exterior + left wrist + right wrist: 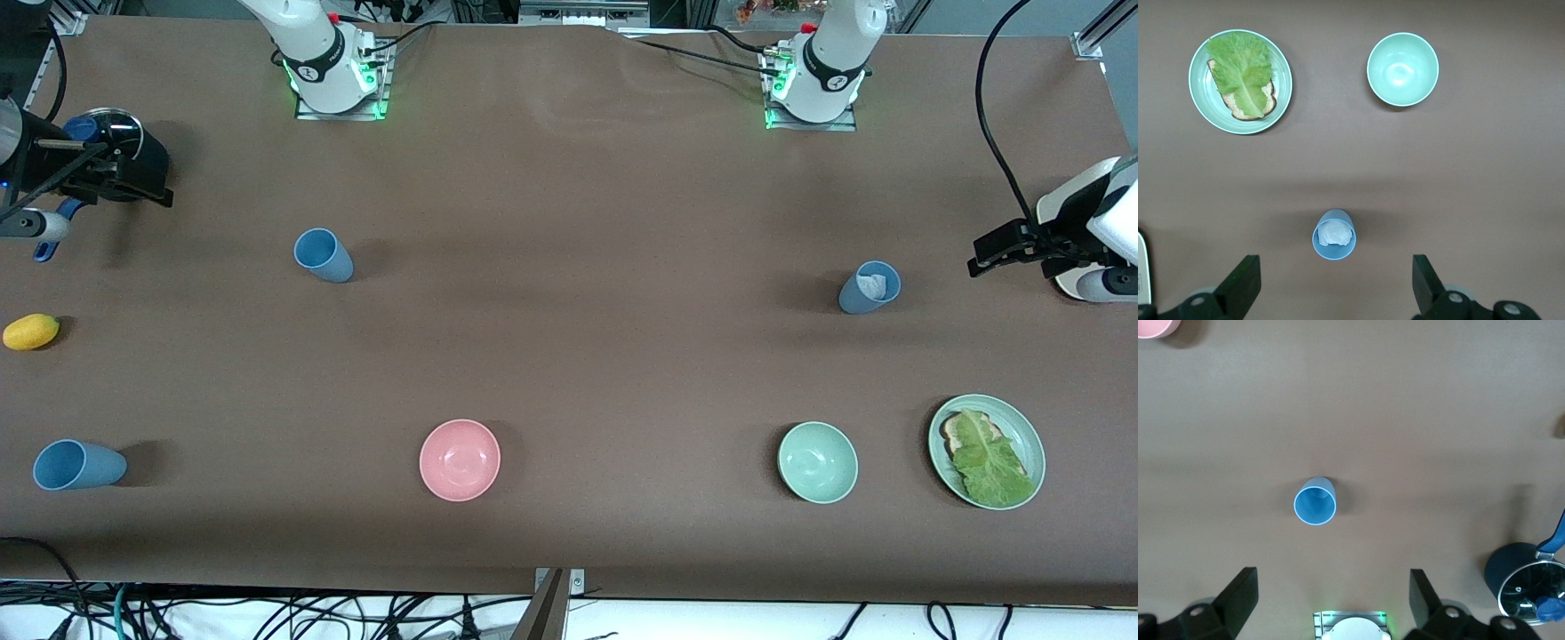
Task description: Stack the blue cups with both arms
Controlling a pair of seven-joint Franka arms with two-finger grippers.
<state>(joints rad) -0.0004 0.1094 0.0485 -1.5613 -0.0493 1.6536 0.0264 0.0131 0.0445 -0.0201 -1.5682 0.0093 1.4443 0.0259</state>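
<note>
Three blue cups stand apart on the brown table. One [324,255] is upright and empty, under my right gripper's camera [1315,501]. One with a white scrap inside [869,287] is upright, seen from above in the left wrist view [1334,235]. The third [78,465] is near the front edge at the right arm's end, its mouth turned up. My right gripper [124,188] [1331,583] hangs high, open and empty. My left gripper [1000,253] [1335,273] hangs high beside the scrap cup, open and empty.
A pink bowl [460,460], a mint-green bowl [818,462] and a green plate [1022,427] with bread and lettuce lie near the front edge. A dark pot with a glass lid [120,142] and a yellow fruit [31,332] are at the right arm's end.
</note>
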